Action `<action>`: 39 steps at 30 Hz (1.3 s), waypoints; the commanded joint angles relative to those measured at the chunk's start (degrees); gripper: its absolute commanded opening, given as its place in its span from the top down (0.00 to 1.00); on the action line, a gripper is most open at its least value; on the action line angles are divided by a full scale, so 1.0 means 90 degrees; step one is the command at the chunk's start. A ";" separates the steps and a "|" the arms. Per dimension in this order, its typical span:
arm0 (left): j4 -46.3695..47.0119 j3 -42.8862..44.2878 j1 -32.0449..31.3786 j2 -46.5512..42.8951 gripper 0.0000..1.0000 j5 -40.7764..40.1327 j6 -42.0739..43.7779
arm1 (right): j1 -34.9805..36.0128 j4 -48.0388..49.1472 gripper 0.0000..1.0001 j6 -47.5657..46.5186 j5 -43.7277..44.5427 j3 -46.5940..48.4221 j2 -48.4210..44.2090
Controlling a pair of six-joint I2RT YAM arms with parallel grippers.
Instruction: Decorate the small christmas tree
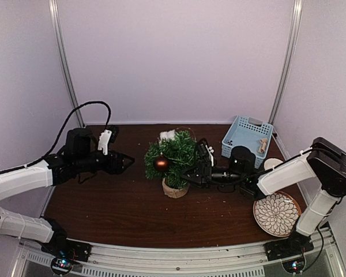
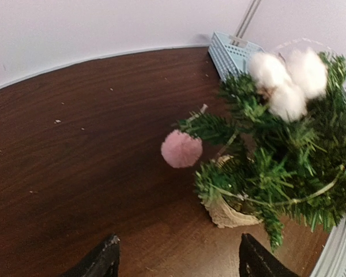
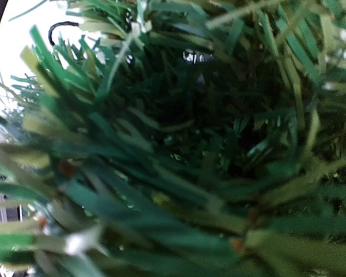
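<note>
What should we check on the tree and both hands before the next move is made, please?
1. The small christmas tree stands upright: ok.
2. The left hand is open, empty and apart from the tree: ok.
3. The right hand holds something: cannot tell. It is in among the branches, and its wrist view shows only needles.
4. The round ball hangs from a branch: ok.
5. The white puffs sit at the treetop: ok.
6. The blue basket has a further piece to fetch: ok, a small tan thing lies inside.
</note>
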 commanded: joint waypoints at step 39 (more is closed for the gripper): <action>0.1040 0.0496 -0.0927 0.1566 0.31 -0.0726 -0.0052 | -0.0426 -0.4499 0.40 -0.2759 0.1172 -0.0255 -0.3397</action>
